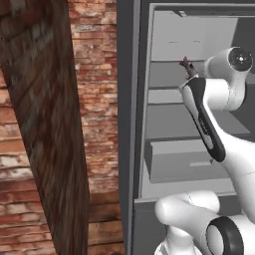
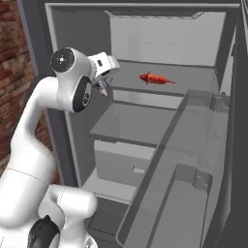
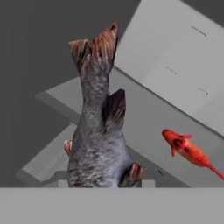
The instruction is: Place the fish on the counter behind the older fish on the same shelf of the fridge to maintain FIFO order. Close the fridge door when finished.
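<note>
Holding the fish clamped tail-forward, the claw hangs at the left front of the fridge shelf; older fish lies mid-shelf; no legible writing

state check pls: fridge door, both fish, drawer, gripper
fridge door: open, swung wide, its bins facing the camera
grey-brown fish: held in the gripper, off the shelf, tail pointing away from the hand
red fish: lying flat on the upper shelf, untouched
drawer: closed, low in the fridge
gripper: shut on the grey-brown fish, at the left front of the upper shelf
</note>
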Robot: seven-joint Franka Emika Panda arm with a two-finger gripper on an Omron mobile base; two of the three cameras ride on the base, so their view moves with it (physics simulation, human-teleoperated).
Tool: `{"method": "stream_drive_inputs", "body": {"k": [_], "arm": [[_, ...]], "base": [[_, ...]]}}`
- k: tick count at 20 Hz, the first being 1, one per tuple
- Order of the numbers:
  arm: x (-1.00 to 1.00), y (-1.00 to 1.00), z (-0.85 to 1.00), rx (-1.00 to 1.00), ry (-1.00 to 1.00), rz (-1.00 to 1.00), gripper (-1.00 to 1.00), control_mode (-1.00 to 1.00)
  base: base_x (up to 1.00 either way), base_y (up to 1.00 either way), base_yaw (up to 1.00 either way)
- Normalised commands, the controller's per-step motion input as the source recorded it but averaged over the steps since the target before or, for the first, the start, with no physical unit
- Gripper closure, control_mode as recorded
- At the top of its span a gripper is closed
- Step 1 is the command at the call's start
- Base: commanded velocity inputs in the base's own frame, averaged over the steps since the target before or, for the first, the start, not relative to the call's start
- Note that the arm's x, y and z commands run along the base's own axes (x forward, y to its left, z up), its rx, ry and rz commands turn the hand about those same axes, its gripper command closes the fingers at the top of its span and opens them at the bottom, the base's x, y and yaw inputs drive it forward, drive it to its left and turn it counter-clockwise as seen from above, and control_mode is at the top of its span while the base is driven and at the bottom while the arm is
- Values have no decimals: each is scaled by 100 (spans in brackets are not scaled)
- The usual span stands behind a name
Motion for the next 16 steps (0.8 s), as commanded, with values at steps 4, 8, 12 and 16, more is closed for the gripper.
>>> {"method": "stream_drive_inputs", "body": {"k": [4, 8, 12, 16], "arm": [[100, -14, 34, 0, -12, -1, 100, -100], [89, -18, 21, 0, 0, -4, 100, -100], [90, -13, 10, 0, 0, -2, 100, -100], [82, -9, 0, 0, 0, 0, 100, -100]], "base": [[0, 0, 0], [0, 0, 0], [0, 0, 0], [0, 0, 0]]}}
